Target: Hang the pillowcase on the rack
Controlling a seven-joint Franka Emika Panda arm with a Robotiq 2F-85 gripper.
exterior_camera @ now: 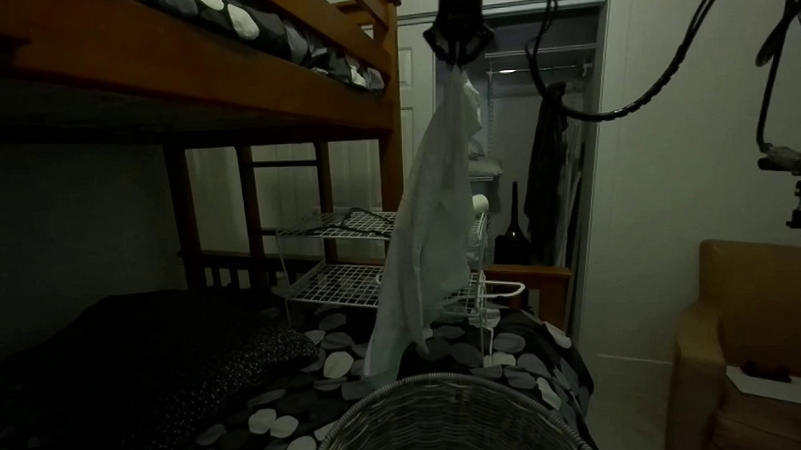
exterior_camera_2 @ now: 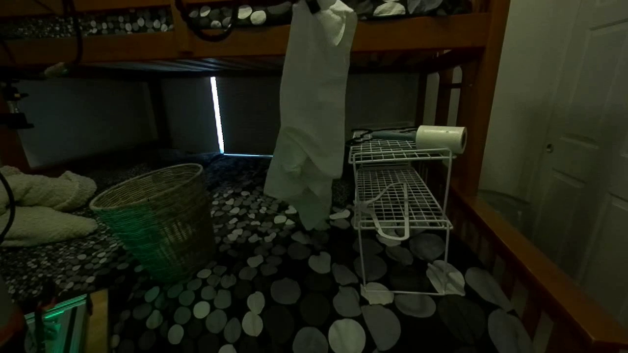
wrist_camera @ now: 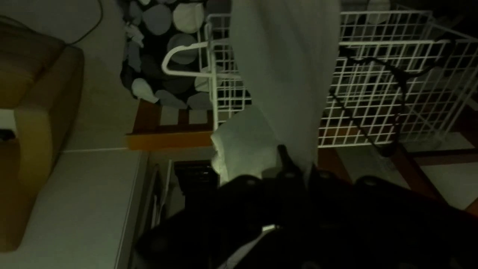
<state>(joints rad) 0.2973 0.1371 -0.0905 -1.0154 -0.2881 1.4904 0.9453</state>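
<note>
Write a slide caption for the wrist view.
A pale cloth pillowcase pinched in the black jaws partly hides the white wire-grid rack beyond; tan armchair at left edge.

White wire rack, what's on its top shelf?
A white cylinder with a greyish handle, and a black hanger-like item. In the wrist view, the white cloth pillowcase hides part of the rack and anything there.

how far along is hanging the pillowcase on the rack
Done: the pillowcase is picked up and hangs loose. In hand: the gripper is shut on its upper end, higher than the rack. Left: likely bring it onto the rack and let go, since it isn't draped there yet.
</note>
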